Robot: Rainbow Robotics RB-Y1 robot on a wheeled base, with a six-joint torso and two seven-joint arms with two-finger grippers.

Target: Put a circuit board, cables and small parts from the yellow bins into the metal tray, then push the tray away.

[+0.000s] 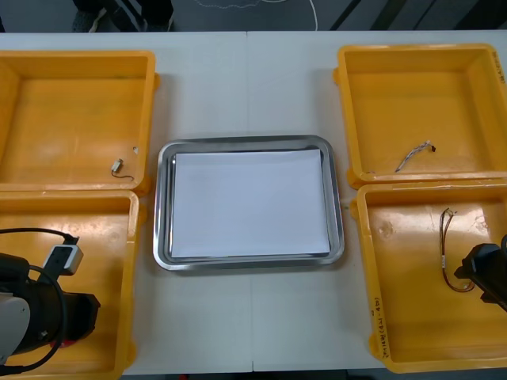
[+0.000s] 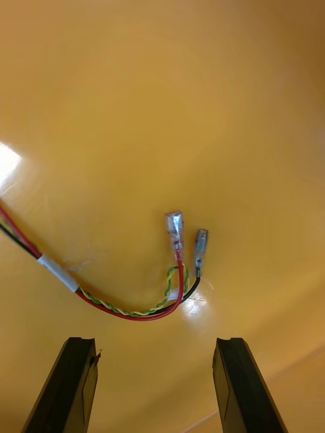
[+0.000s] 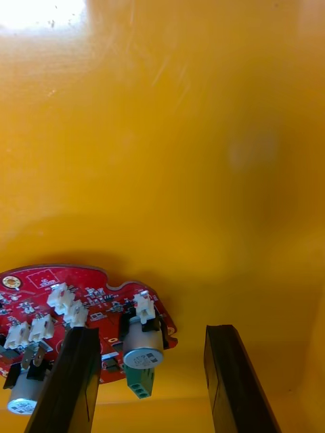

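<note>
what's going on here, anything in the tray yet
Nothing is in the metal tray so far; its white inside is bare. Both arms are down in the near bins. The left gripper is in the near-left yellow bin, jaws open at a red circuit board. The right gripper is in the near-right yellow bin, jaws open at a red and yellow cable. Neither grips anything.

Light table (image 1: 222, 87), a seam running straight down its middle; past the far edge, dark floor (image 1: 396, 12) with a white cord (image 1: 315, 16).
</note>
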